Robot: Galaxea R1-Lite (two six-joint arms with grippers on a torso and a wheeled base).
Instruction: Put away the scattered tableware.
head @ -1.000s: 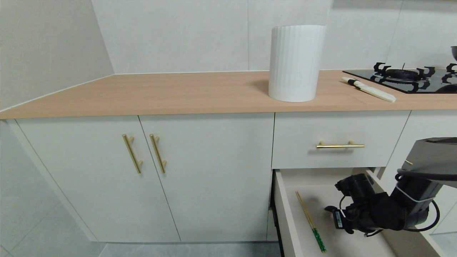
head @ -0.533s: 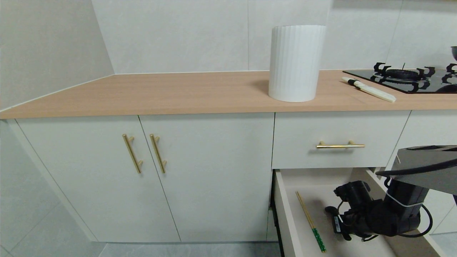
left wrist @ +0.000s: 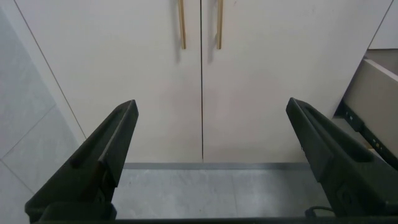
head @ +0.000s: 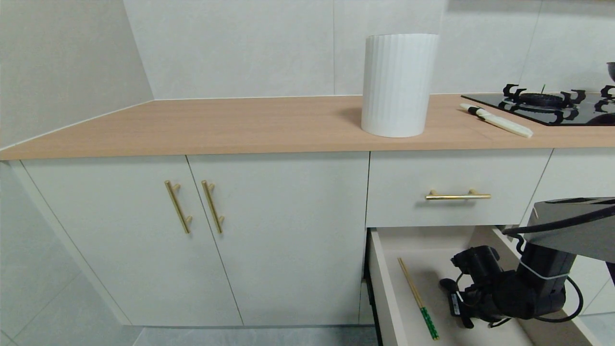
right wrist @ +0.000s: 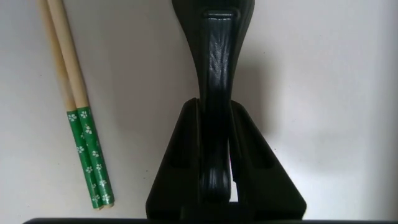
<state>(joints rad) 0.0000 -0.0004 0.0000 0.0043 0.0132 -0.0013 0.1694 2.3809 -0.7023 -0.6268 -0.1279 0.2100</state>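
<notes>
- A white-fronted kitchen run under a wooden worktop (head: 240, 125). Nearest, low on the right, a drawer (head: 382, 283) stands pulled out.
- In the drawer, a pair of chopsticks (head: 418, 300) lies along the left side, with the green patterned ends toward the near end.
- Just right of the chopsticks and apart from them, the right gripper (head: 454, 293) is down inside the drawer. Its fingers are clamped tight on the handle of a black utensil (right wrist: 217, 56), seemingly a spoon, which hangs close over the drawer floor. I cannot tell whether the utensil touches the floor.
- Risk: if the fingers open while the utensil is off the floor, it could bounce or roll onto the chopsticks. Lifting out crookedly could catch the drawer's right wall or the closed drawer front (head: 456, 187) above.
- The left gripper (left wrist: 211, 109) is spread wide with nothing in it, facing the cabinet doors (left wrist: 261, 74) on the left.
- Farther back on the worktop stands a white ribbed canister (head: 396, 84); its contents cannot be seen.
- To the right of the canister a pale knife (head: 497, 121) lies loose beside the gas hob (head: 543, 103), probably not yet stored. Being so near the hob edge, it leaves little room for a grasp.
</notes>
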